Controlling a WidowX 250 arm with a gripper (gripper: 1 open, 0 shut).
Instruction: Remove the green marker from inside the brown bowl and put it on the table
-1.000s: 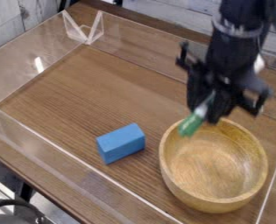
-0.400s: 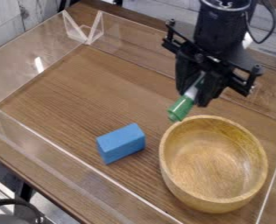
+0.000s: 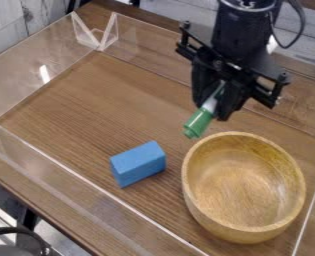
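Observation:
My black gripper (image 3: 221, 97) hangs pointing down above the table (image 3: 93, 105), just beyond the far left rim of the brown bowl (image 3: 244, 186). It is shut on the green marker (image 3: 201, 119), which slants down to the left with its green cap lowest. The marker hangs in the air outside the bowl, above bare wood. The bowl holds nothing that I can see.
A blue rectangular block (image 3: 138, 162) lies on the wood left of the bowl. Low clear acrylic walls (image 3: 40, 62) edge the tabletop, with a folded clear piece (image 3: 96, 32) at the far corner. Cables hang behind the arm at top right.
The gripper has carried the marker up and to the left, from over the bowl's far rim to a spot outside the bowl.

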